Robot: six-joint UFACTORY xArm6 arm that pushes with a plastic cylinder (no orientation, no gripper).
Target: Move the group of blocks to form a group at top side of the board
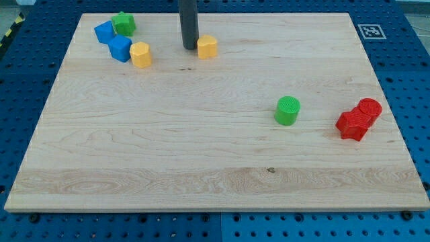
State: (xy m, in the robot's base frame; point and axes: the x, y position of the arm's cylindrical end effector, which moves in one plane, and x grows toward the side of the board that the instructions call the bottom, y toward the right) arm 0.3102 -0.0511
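My tip [189, 47] sits near the board's [201, 161] top edge, just left of a yellow block [207, 47]. Further left cluster two blue blocks [113, 40], a green block [123, 24] and another yellow block [140, 54]. Lower right, a green cylinder [287, 110] stands apart from two touching red blocks [359, 118].

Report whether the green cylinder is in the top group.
Out. The green cylinder stands alone at the view's right-middle, far from my tip.

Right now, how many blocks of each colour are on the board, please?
Blue blocks: 2
Green blocks: 2
Yellow blocks: 2
Red blocks: 2
Total: 8
My tip sits just left of a yellow block.
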